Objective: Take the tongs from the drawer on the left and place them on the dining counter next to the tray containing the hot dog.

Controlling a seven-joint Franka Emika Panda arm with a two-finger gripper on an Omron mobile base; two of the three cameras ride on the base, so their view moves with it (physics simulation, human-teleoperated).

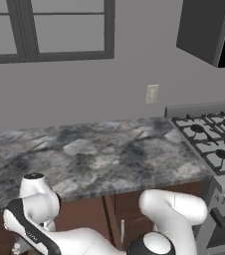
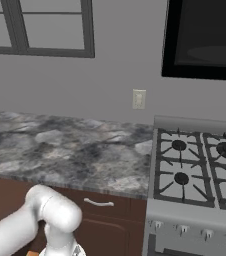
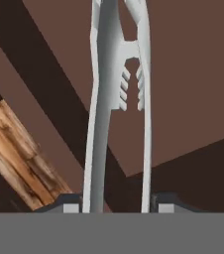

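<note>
The tongs (image 3: pixel 96 149) are slim pale grey metal and run up the middle of the hand view, scalloped teeth facing each other halfway along. They lie over the reddish-brown inside of the drawer (image 3: pixel 188 69). My gripper (image 3: pixel 116 208) straddles their near end. Each of the fingertips (image 3: pixel 72 206) sits just off the outer side of one arm, so the jaws are still open around the tongs. In the base views my white arm (image 1: pixel 59 234) bends down below the counter's front edge. The dining counter, the tray and the hot dog are out of view.
A marbled stone top without a sink (image 1: pixel 94 154) runs across in front of me, with a gas stove (image 2: pixel 195 165) at its right end. Below it sits a closed drawer front with a curved silver handle (image 2: pixel 99 202). Wooden floor (image 3: pixel 20 149) shows beside the drawer.
</note>
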